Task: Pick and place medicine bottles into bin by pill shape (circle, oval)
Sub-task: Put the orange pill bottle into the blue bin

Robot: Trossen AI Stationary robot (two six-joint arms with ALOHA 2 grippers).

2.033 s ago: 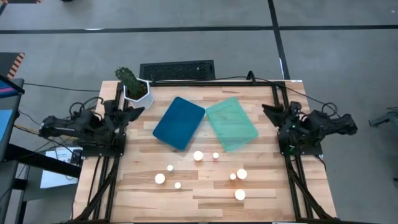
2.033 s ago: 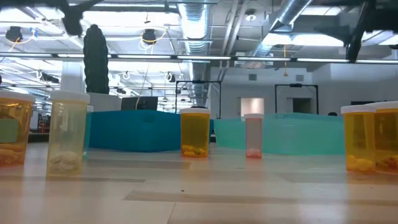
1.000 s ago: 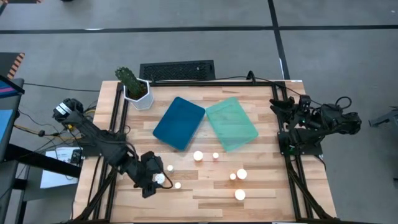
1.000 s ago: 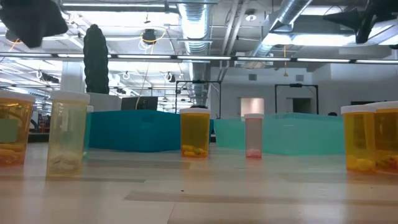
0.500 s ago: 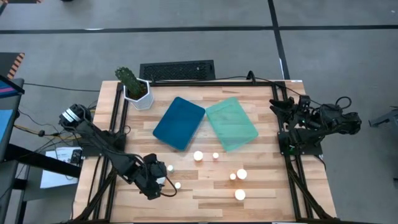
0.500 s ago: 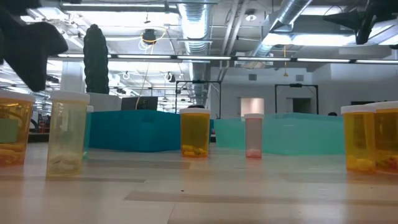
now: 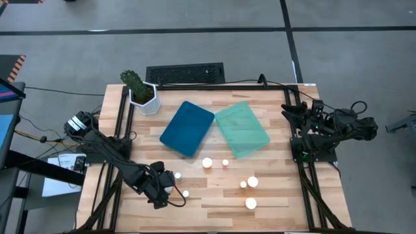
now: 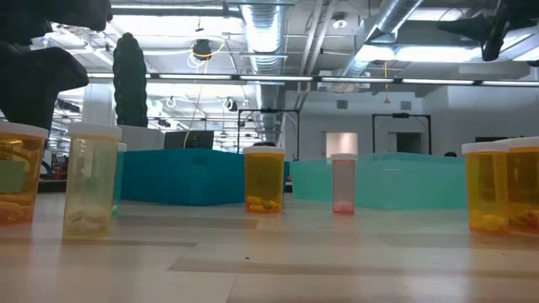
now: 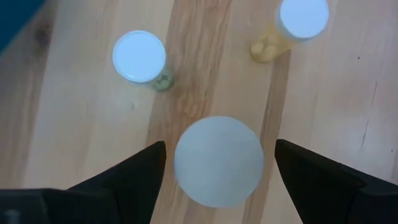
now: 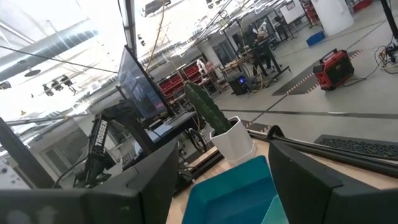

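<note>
White-capped amber bottles (image 7: pixel 251 182) — dark blue tray (image 7: pixel 187 128), mint-green tray (image 7: pixel 242 129)

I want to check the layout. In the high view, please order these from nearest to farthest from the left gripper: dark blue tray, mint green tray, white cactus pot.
1. Opaque dark blue tray, toward the table's middle from the left gripper.
2. White hexagonal cactus pot, at the far left corner.
3. Translucent mint green tray, right of the blue one.

The left end effector (image 7: pixel 162 188) hovers over a medicine bottle, near the blue tray (image 7: pixel 186 128).
</note>
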